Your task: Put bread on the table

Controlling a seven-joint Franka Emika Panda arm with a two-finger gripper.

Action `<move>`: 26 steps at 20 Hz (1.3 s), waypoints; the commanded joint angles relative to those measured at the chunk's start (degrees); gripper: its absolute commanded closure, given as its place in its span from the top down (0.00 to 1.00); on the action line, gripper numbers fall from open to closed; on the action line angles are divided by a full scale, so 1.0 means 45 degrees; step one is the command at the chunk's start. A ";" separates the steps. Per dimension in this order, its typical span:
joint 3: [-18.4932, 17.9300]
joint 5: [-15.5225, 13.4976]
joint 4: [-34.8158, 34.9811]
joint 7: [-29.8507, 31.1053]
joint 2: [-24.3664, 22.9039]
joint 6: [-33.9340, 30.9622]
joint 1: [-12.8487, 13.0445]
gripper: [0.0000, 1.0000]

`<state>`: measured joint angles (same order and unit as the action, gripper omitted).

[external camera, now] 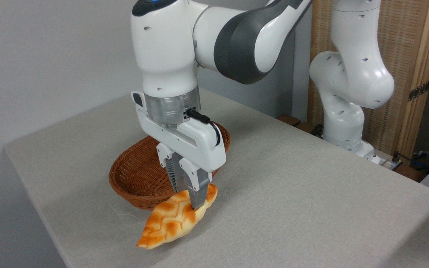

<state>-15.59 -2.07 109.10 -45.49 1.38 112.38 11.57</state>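
Note:
The bread (169, 223), a long braided loaf with golden-orange bumps, is tilted with its lower left tip near the grey table (292, 193), just in front of the wicker basket. My gripper (190, 199) is shut on the bread near its upper right end, fingers pointing down. Whether the loaf's tip touches the table I cannot tell.
An oval brown wicker basket (136, 175) stands just behind the bread and under the gripper body. The arm's white base (348, 123) rises at the table's far right edge. The table's front left edge runs well to the left of the loaf.

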 commanded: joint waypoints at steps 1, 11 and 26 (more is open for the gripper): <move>-0.0090 0.0752 -0.0124 -0.0144 0.0025 0.0104 0.0065 1.00; -0.0090 0.0773 -0.0647 -0.0067 -0.0014 0.0104 0.0064 1.00; 0.3227 0.0812 -0.4010 0.2766 -0.0717 -0.5149 -0.0404 1.00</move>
<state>-4.44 1.01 93.56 -33.89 -2.29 92.44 11.02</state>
